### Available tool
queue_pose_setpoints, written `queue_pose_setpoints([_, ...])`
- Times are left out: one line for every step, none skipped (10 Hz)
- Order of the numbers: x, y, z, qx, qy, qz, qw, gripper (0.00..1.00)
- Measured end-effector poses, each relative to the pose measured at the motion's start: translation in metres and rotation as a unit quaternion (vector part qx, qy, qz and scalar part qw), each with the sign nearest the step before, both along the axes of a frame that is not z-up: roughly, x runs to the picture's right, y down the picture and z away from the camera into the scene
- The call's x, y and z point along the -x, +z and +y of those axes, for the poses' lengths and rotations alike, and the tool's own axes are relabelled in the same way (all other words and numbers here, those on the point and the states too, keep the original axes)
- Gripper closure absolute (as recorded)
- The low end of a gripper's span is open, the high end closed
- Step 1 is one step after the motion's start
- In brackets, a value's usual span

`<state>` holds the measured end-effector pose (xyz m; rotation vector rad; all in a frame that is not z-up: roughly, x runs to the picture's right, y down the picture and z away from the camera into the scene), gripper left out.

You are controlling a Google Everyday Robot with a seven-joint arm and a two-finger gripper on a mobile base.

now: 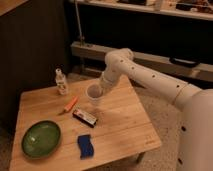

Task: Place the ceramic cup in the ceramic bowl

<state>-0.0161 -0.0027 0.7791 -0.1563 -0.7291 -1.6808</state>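
At the gripper (100,89), right against its tip: ceramic cup (93,96), small, plain white, round, slightly tapered, mouth up. The gripper is clamped on it. Well down-left of the gripper: ceramic bowl (42,139), shallow, glossy dark green, bare inside showing. Below the gripper, on the planked wooden table (127,125): orange stick (71,104), dark packet (85,117), blue sponge (85,146).

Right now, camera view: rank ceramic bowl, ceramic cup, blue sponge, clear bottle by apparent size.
1. ceramic bowl, clearly largest.
2. ceramic cup and blue sponge: look alike; sponge is nearer, cup partly hidden by the tool at its right side, so unranked.
3. clear bottle, slimmest.
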Motion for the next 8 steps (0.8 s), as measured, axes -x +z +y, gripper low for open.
queue_pose_setpoints([0.006, -0.015, -0.014, -0.012, -0.01, -0.002, 0.9999, 1.0])
queue_pose_setpoints([0.019, -0.033, -0.031, -0.028, -0.029, -0.012, 0.9991, 1.0])
queue_pose_setpoints([0.04, -0.048, -0.049, -0.045, -0.053, -0.028, 0.9972, 1.0])
queue_pose_setpoints([0.057, -0.054, -0.057, -0.055, -0.067, -0.042, 0.9954, 1.0])
queue_pose_setpoints([0.086, -0.061, -0.065, -0.068, -0.09, -0.066, 0.9914, 1.0])
queue_pose_setpoints([0.12, -0.072, -0.07, -0.083, -0.116, -0.1, 0.9848, 1.0])
queue_pose_setpoints([0.145, -0.083, -0.069, -0.093, -0.136, -0.128, 0.978, 1.0])
queue_pose_setpoints([0.165, -0.095, -0.066, -0.103, -0.154, -0.154, 0.9707, 1.0])
